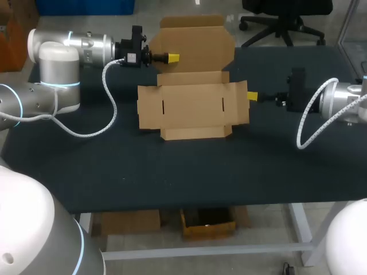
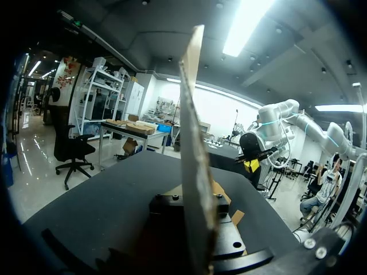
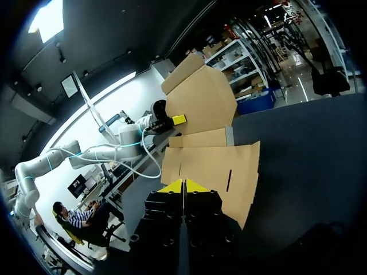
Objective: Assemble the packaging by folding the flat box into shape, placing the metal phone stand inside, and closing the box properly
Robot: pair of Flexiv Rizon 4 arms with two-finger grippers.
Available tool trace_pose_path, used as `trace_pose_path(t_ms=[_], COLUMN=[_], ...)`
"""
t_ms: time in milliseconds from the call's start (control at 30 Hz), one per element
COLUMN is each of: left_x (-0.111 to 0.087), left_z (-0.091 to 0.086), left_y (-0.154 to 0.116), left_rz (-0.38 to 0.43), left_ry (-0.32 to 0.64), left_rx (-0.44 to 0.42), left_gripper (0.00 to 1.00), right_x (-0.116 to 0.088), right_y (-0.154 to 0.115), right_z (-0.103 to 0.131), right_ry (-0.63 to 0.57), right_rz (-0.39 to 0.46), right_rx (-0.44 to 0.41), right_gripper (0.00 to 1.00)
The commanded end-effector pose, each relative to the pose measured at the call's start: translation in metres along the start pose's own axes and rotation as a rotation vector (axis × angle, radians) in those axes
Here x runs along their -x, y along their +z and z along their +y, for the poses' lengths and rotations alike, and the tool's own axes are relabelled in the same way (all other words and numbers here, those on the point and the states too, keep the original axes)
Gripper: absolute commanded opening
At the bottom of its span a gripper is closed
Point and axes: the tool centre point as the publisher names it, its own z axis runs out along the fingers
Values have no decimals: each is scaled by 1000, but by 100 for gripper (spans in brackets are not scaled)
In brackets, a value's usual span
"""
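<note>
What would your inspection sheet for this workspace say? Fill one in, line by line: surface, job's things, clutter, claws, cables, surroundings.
Surface: dark table.
Job's things: cardboard box lies unfolded, its rear lid panel raised; metal phone stand, nothing seen.
Clutter: nothing seen.
Claws: left claw shut on the lid panel's edge; right claw shut on nothing, near the box's right side flap.
Cables: white coiled cable loops off the left arm; another off the right.
Surroundings: nothing seen reaching over the table.
</note>
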Motion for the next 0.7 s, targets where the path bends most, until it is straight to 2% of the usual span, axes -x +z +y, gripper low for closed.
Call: trace_pose_path(t_ms=[33, 533, 700], left_x=[3, 3, 3], left_z=[0, 0, 0], left_y=[0, 0, 0], left_rz=[7, 7, 7], left_ry=[1, 1, 1], left_rx=[-1, -1, -1], left_gripper=[0, 0, 0], right_x=[-5, -5, -11], right_y=[-1, -1, 2], right_z=[0, 0, -6], right_ry=[-1, -1, -8], right_rz=[-96, -96, -60], right_rx=[0, 0, 23], right_gripper=[0, 0, 0])
